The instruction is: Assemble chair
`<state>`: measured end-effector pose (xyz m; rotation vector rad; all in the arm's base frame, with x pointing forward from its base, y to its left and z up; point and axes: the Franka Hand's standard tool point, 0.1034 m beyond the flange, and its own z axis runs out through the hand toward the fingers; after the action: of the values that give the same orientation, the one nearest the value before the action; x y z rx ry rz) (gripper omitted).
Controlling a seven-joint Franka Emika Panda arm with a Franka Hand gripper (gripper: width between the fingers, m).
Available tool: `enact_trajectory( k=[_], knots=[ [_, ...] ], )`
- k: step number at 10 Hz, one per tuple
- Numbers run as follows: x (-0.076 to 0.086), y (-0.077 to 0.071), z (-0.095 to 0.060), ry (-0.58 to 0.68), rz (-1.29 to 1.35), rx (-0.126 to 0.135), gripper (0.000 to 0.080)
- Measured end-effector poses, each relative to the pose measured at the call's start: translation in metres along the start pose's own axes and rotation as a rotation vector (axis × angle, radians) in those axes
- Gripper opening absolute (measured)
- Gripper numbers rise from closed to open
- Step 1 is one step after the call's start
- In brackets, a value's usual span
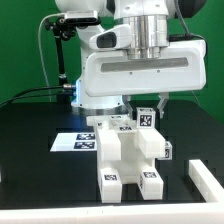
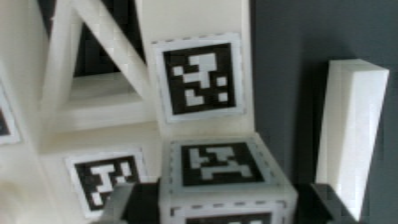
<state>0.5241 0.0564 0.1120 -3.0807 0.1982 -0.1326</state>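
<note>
The partly built white chair (image 1: 128, 158) stands mid-table, with tag markers on its front feet and top. In the exterior view my gripper (image 1: 146, 108) hangs straight down over the chair's rear, on the exterior view's right. It is on a small white tagged block (image 1: 145, 118) that sticks up there. In the wrist view this block (image 2: 217, 165) fills the gap of my gripper (image 2: 217, 208). The dark fingers (image 2: 143, 205) press flush against both of its sides. Just beyond it rises a tall tagged chair post (image 2: 196, 80).
The marker board (image 1: 78, 141) lies flat on the black table beside the chair, on the exterior view's left. A white rail joined to the front border lies at the exterior view's right, and it shows in the wrist view as a white bar (image 2: 352, 130). The arm's white base stands behind.
</note>
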Motion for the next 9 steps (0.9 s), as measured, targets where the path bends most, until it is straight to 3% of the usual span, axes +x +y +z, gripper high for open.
enact_trajectory(
  k=[4, 9],
  knots=[
    [0.0000, -0.0003, 0.0000, 0.000, 0.219, 0.002, 0.0283],
    [0.0013, -0.0007, 0.0005, 0.002, 0.736, 0.006, 0.0284]
  ],
)
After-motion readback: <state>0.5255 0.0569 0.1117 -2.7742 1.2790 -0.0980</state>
